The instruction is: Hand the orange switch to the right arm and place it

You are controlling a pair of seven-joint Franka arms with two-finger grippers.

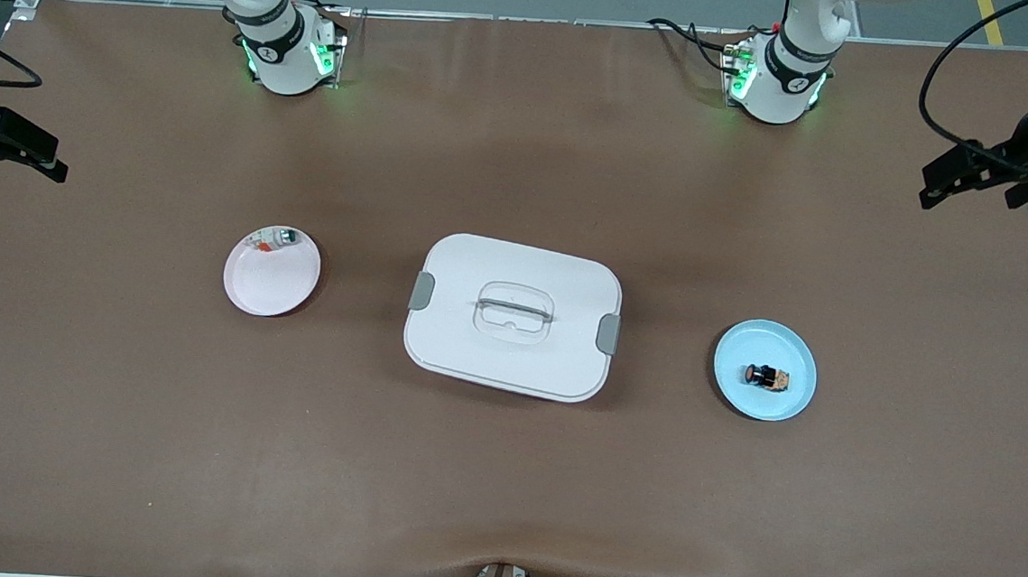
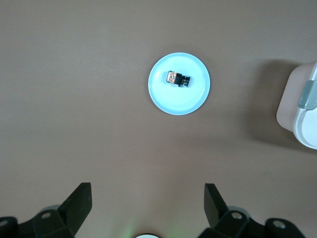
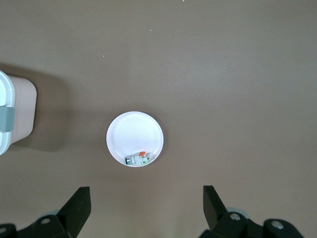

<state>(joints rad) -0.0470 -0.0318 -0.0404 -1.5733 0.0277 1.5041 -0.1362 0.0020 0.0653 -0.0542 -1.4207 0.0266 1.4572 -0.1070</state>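
Orange switch [image 1: 767, 377], black stubby cylinder, apparently lying sideways, blue plate [image 1: 791, 406]

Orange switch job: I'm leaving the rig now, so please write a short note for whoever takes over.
Left claw: open, empty, up at the left arm's end of the table, setting out toward the blue plate.
Right claw: open, empty, up at the right arm's end, waiting.
Orange switch: lying on the blue plate, toward the left arm's end.
Pink plate, toward the right arm's end, holds a small whitish-grey piece. Closed white box sits between the plates.
Done: nothing.
Left: left claw picks the switch, hands it to the right claw, which places it.
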